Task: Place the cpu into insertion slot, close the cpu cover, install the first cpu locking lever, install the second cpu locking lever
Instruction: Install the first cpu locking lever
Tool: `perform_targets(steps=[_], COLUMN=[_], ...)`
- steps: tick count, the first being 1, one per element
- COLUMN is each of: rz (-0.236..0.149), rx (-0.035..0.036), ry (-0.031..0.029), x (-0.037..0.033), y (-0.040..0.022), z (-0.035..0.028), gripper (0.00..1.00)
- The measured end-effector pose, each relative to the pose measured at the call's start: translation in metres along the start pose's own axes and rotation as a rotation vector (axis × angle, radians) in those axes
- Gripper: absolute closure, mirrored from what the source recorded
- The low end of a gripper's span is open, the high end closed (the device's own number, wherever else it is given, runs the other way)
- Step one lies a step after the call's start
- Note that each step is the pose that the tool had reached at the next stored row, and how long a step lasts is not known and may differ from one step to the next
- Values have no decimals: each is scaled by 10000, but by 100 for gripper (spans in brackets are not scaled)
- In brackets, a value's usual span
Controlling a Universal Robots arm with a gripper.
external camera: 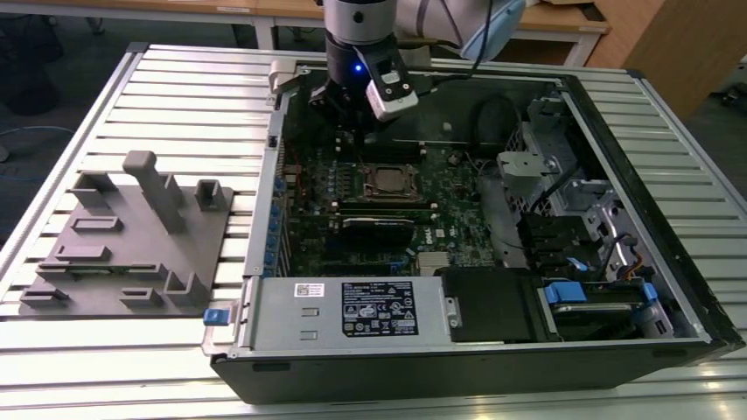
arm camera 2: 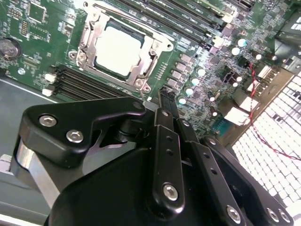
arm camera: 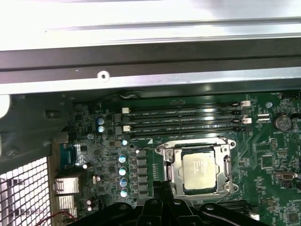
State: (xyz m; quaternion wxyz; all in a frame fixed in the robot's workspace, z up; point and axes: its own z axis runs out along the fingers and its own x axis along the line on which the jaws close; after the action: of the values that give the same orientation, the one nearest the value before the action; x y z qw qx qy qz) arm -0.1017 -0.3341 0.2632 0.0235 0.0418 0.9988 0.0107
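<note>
Upper middle of the exterior view, over the open computer case (external camera: 467, 372), the gripper (external camera: 350, 129) is hanging above the green board. Its black fingers (arm camera 2: 164, 100) are sitting together on nothing in the second wrist view. One cpu (arm camera 2: 118, 49), a dull silver square, is lying in the insertion slot (arm camera 2: 141, 84), and one cpu cover (arm camera 2: 151, 47), a shiny windowed frame, is lying flat around it in both wrist views. Four long black slots (arm camera: 186, 117) are running beside the socket in the first wrist view. One grey moulded plate (external camera: 122, 254) is resting on the ribbed metal table (external camera: 175, 79) at the exterior view's left.
</note>
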Motion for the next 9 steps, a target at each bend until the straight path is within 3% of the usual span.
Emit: perform_targets(steps=[5, 9], rz=[1, -1], rx=[-2, 1], ry=[-2, 0], x=[59, 62], y=[-4, -5], z=[4, 3], gripper=[90, 90])
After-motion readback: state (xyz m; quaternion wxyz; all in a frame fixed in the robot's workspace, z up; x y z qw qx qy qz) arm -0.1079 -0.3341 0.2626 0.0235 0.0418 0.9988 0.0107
